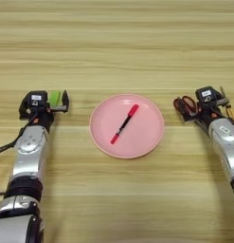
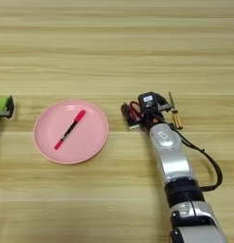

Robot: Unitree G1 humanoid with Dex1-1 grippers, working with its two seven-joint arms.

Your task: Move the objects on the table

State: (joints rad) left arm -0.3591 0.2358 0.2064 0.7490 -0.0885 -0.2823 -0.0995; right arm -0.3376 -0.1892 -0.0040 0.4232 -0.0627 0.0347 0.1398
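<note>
The red marker pen (image 1: 124,124) lies slantwise inside a round pink plate (image 1: 149,141) in the middle of the table (image 1: 118,52). Left of the plate, my left gripper (image 1: 55,100) rests on the wood, open around the small light-green bar (image 1: 55,98); the bar (image 2: 1,103) also shows at the left edge of the right eye view. My right gripper (image 2: 131,115) sits just right of the plate (image 2: 92,142), open and holding nothing, a hand's width from the pen (image 2: 69,129).
A slim screwdriver with an orange handle (image 2: 175,115) lies right of my right gripper, pointing away from me. The red handles of a pair of scissors show at the right gripper's fingers. Both forearms lie on the near table either side of the plate.
</note>
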